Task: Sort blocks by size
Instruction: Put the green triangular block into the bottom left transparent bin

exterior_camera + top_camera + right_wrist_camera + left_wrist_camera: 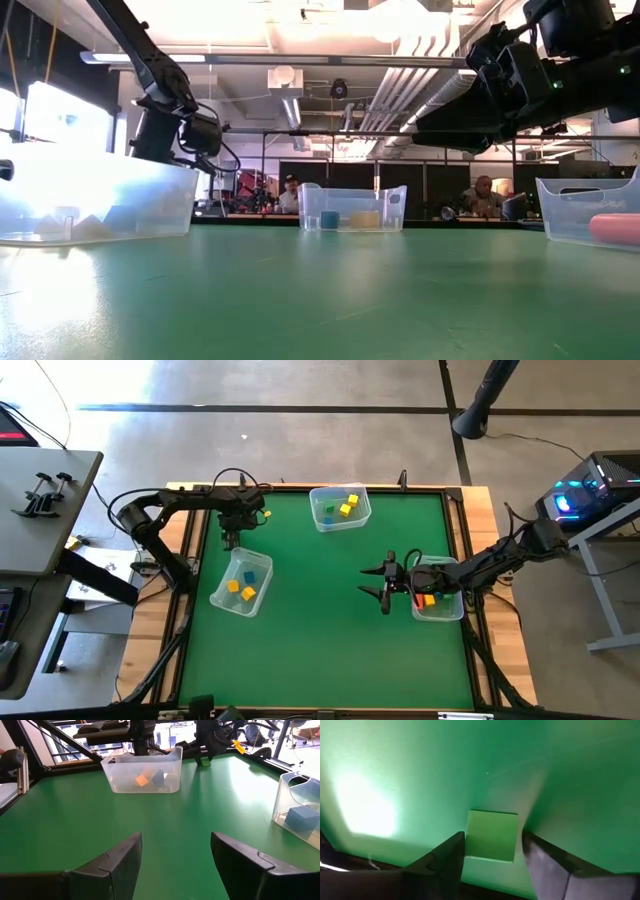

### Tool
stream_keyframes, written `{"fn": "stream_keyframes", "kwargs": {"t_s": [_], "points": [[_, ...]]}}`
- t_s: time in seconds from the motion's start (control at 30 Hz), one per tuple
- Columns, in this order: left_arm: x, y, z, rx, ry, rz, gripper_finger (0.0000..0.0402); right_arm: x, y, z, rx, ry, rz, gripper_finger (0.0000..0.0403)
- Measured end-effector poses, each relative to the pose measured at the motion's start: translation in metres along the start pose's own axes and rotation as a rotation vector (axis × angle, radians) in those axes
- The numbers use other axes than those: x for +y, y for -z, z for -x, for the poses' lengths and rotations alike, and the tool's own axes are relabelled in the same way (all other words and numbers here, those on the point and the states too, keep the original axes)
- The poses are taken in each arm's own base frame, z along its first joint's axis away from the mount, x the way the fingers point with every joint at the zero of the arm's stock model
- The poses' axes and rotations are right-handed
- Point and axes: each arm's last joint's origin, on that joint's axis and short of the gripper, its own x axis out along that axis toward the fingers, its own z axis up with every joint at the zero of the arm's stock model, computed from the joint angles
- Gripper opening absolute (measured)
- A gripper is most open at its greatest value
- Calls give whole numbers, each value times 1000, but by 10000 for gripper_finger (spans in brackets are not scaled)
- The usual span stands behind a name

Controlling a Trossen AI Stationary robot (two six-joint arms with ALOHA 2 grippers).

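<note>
A green block [491, 835] sits flat on the green mat near the far left and also shows as a small green block [202, 762] in the right wrist view. My left gripper [492, 840] points down over it, open, one finger on each side; in the high view this left gripper [231, 540] hides the block. My right gripper [383, 582] hangs open and holds nothing, just left of the right bin [438, 600]. Yellow and blue blocks lie in the left bin [242, 582]; yellow, green and blue ones lie in the far bin [340, 507]. My left gripper has its fingers on either side of the green block, coming from above. One fingertip [457, 847] stands right at the block's side [468, 840]; the other shows a narrow strip of mat beside it. Whether either finger touches the block, I cannot tell. The block rests on the mat.
Three clear bins stand on the mat: left bin [95, 195], far bin [352, 208], right bin [590, 210] with a pink-red block [615, 228]. The middle and near part of the mat [320, 650] is bare. People sit in the room beyond the table.
</note>
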Motion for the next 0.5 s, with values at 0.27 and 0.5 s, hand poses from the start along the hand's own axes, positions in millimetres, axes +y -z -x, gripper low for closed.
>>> {"fn": "stream_keyframes", "kwargs": {"t_s": [0.27, 0.5], "points": [[0, 0, 0, -3, 3, 1, 120, 0, 0, 0, 1, 0, 1, 233], [6, -4, 8, 12, -23, 58, 101, 0, 0, 0, 2, 0, 2, 233]]}}
